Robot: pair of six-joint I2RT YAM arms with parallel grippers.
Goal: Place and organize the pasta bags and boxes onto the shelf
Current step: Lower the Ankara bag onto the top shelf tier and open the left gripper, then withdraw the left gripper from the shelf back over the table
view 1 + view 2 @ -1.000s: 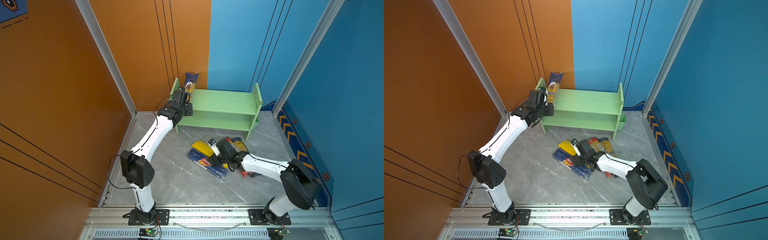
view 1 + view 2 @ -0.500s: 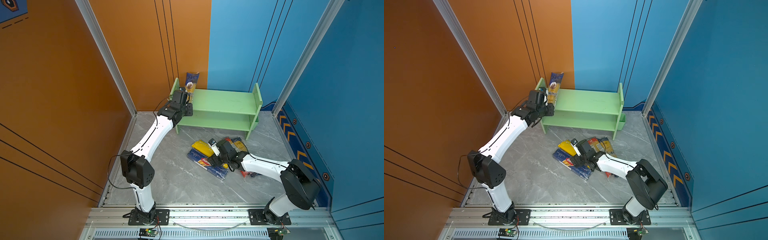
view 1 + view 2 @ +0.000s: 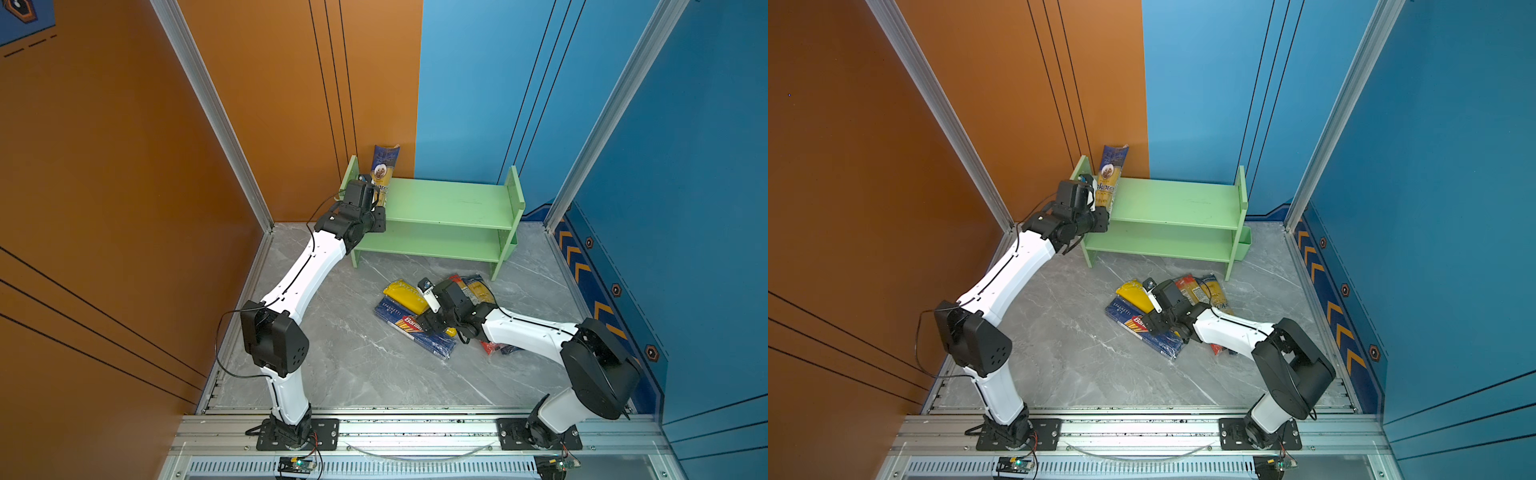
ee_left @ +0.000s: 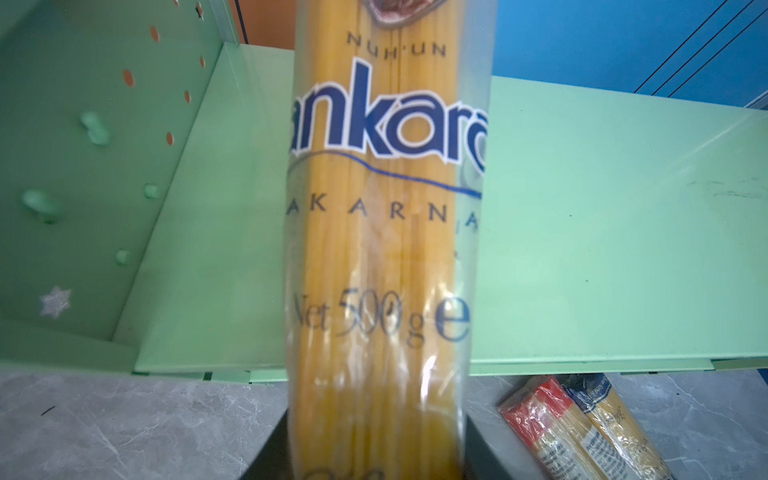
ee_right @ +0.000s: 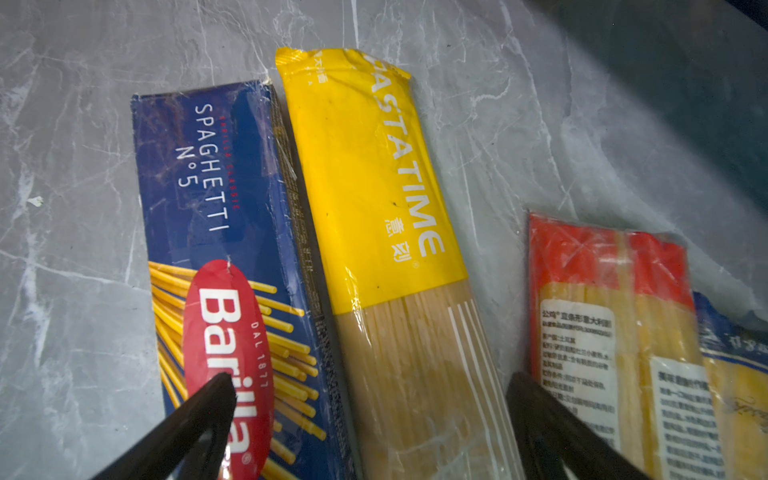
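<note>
Almost nothing has moved in the last second. Your left gripper (image 3: 371, 194) still pinches the Ankara bag (image 3: 384, 170), upright at the left end of the top tier of the shelf (image 3: 449, 203). So 1 pack is nearly placed. The other 4 lie on the floor (image 3: 353, 353), where your right gripper (image 5: 370, 399) hovers, jaws spread, over the Barilla box (image 5: 216, 208) and the Pastatime bag (image 5: 365, 187).

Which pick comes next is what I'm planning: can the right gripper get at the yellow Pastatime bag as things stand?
Probably yes. The right gripper hangs open just above the Pastatime bag, which lies uncovered between the Barilla box and the red-ended pack.
</note>
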